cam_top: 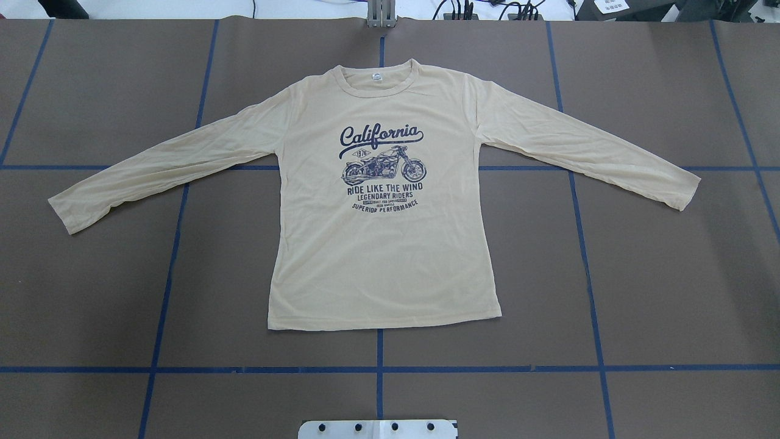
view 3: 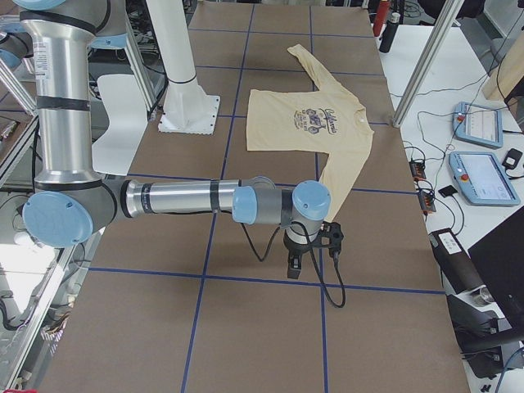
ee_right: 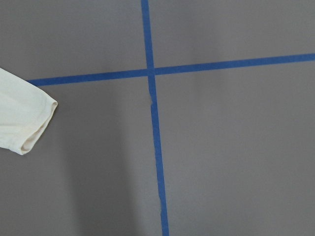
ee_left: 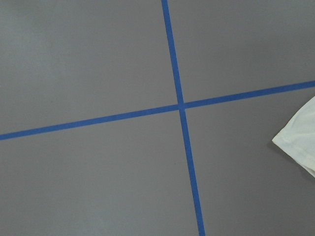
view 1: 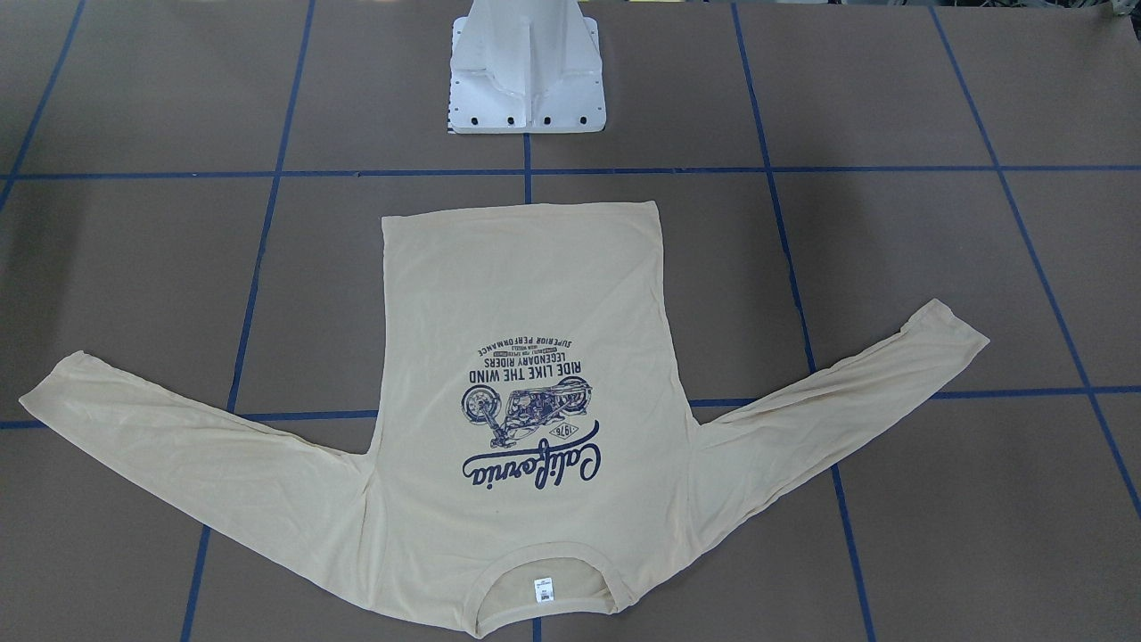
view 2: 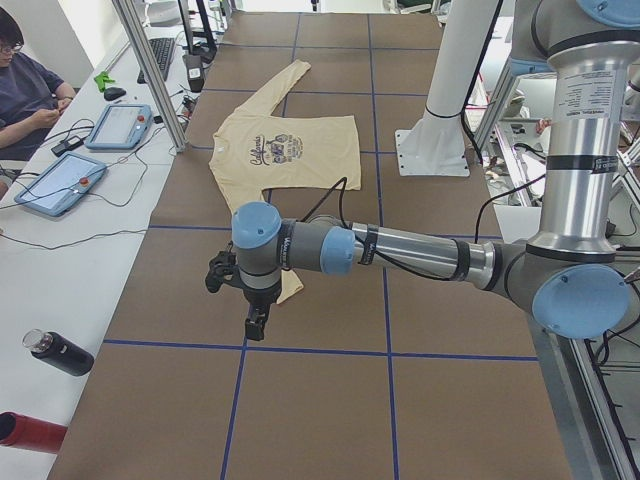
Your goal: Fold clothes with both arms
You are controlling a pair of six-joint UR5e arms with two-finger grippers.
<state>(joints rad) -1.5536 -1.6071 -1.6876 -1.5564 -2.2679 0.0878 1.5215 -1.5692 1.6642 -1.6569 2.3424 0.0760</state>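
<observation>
Shirt (cam_top: 384, 244) spread flat, print up, mid overhead frame. L pincer (view 2: 256, 325) & R pincer (view 3: 294, 266) hang over desk (cam_top: 670, 292) beside it; open or closed, can't tell.

T-shirt (cam_top: 384, 256) reads: "California", "RIDE LIKE THE WIND", "LEGENDARY RIDERS", "SUPERIOR PERFORMANCE".

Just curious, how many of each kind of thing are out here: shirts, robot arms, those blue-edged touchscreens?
Long-sleeved T-shirt: 1
Robot arms: 2, the left arm and the right arm
Blue-edged touchscreens: 2
Total: 5
</observation>
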